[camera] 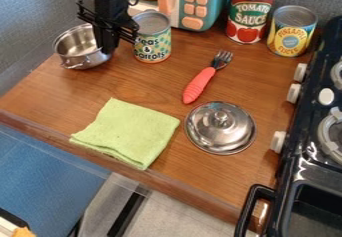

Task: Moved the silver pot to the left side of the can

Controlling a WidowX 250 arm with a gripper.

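Observation:
The black gripper [107,47] hangs at the upper left, its lower end at the right rim of the silver pot and partly in front of it. The silver pot [73,52] stands open-topped near the counter's left edge, with a small handle at its front. Just to its right is a can [153,48] with a green and yellow patterned label, upright. The gripper lies between pot and can and hides part of the pot's right side.
A red-handled fork [198,85], a silver lid [220,127] and a green cloth [128,132] lie on the counter [73,93]. A red can [250,13], a yellow can [292,32] and a toy microwave [217,6] stand behind. The black stove [304,151] borders the right.

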